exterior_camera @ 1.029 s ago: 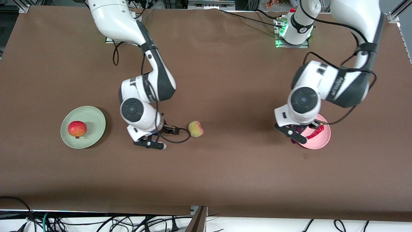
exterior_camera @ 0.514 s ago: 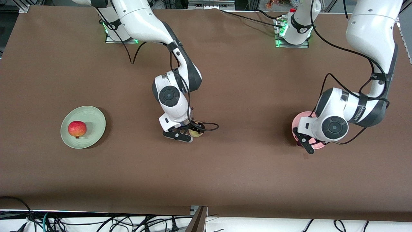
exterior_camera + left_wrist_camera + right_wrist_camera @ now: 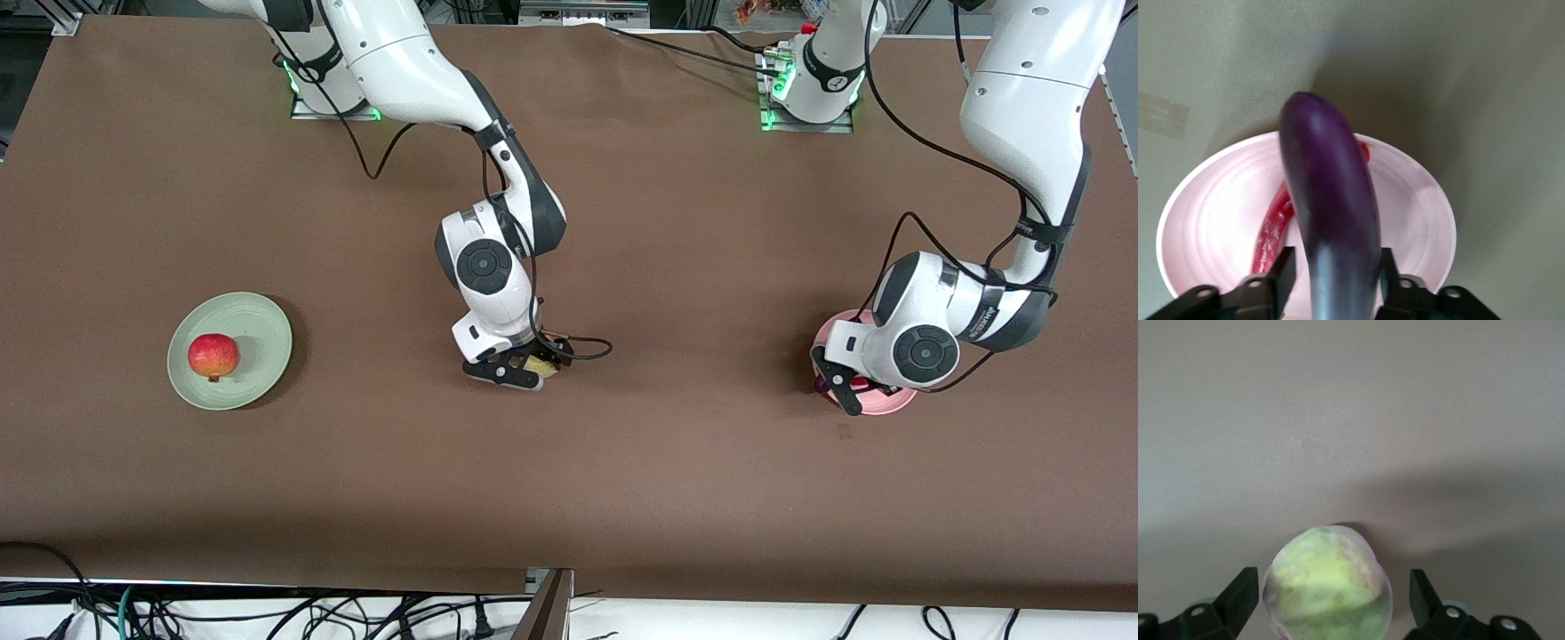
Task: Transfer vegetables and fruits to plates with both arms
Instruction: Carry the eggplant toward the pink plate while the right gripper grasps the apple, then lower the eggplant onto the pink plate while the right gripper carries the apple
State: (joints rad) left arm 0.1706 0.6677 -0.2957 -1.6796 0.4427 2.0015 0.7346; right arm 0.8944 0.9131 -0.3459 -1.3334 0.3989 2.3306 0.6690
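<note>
My left gripper [image 3: 843,391] is opening to let go of the purple eggplant [image 3: 1328,200] over the pink plate [image 3: 1418,220], where the red chili pepper [image 3: 1271,230] lies. In the front view only a bit of the eggplant [image 3: 820,384] and the pink plate's rim [image 3: 876,405] show under the arm. My right gripper [image 3: 520,366] is low at the table's middle. It is open, with its fingers on either side of the pale yellow-green fruit [image 3: 1328,587], with gaps on both sides. The red fruit [image 3: 213,356] sits on the pale green plate [image 3: 258,342].
The brown table cloth [image 3: 676,498] is bare between the two plates apart from the yellow-green fruit [image 3: 542,365]. A small patch of tape [image 3: 843,431] lies just nearer the front camera than the pink plate. Cables hang along the table's near edge.
My right gripper has moved from beside the yellow-green fruit to around it and lowered. My left arm has swung toward its own end of the table, with the eggplant now over the pink plate.
</note>
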